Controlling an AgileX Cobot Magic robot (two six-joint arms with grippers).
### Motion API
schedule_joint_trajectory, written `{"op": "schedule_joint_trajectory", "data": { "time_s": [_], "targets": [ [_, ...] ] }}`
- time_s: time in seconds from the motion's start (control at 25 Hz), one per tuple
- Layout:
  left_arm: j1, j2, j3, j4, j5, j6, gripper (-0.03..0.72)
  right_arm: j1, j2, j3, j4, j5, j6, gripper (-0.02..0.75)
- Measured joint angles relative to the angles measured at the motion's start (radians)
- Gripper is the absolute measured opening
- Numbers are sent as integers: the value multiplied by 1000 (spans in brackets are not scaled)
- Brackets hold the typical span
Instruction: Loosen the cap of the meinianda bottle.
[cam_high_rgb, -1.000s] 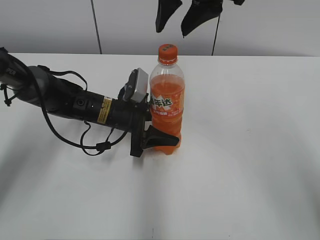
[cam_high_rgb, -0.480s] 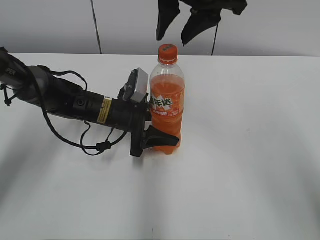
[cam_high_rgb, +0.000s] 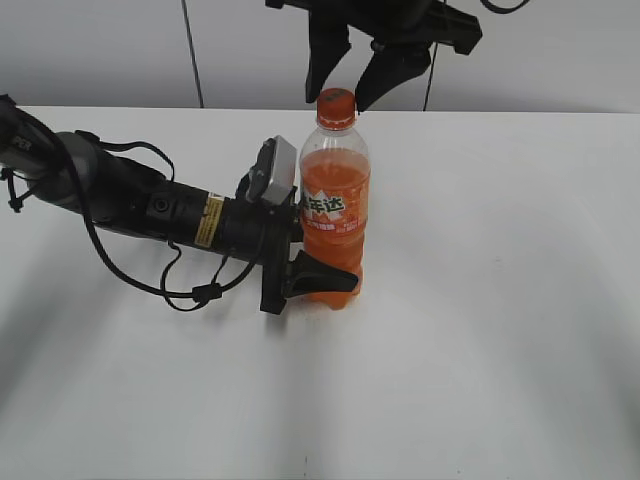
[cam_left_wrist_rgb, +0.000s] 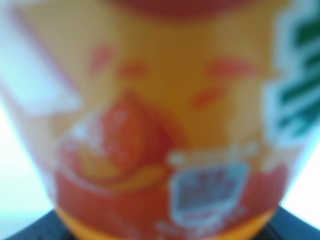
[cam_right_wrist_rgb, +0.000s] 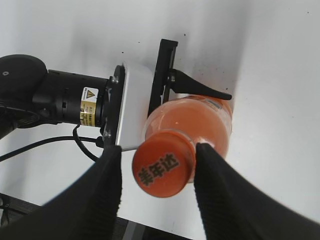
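Note:
The meinianda bottle (cam_high_rgb: 334, 210) stands upright mid-table, full of orange drink, and its blurred label fills the left wrist view (cam_left_wrist_rgb: 160, 125). Its orange cap (cam_high_rgb: 335, 104) also shows from above in the right wrist view (cam_right_wrist_rgb: 162, 168). My left gripper (cam_high_rgb: 318, 277) lies low on the table and is shut on the bottle's lower body. My right gripper (cam_high_rgb: 346, 88) hangs above the bottle, open, with one finger on each side of the cap (cam_right_wrist_rgb: 157, 172). The right finger is close to the cap; the left one stands apart from it.
The white table (cam_high_rgb: 500, 300) stretches around the bottle. The left arm (cam_high_rgb: 150, 205) with its loose black cable (cam_high_rgb: 190, 290) lies across the table's left half. A grey wall with dark seams runs behind the table.
My right gripper has come down from above until its open fingers flank the cap. The bottle and the left arm have not moved.

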Motion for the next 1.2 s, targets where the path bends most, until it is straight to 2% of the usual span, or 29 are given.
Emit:
{"op": "schedule_joint_trajectory", "data": {
  "time_s": [0.72, 0.92, 1.2],
  "targets": [
    [0, 0, 0, -1, 0, 0, 408, 0, 35, -2, 2, 0, 1, 356],
    [0, 0, 0, -1, 0, 0, 408, 0, 35, -2, 1, 1, 0, 322],
    [0, 0, 0, -1, 1, 0, 408, 0, 35, -2, 1, 1, -41, 320]
  ]
}}
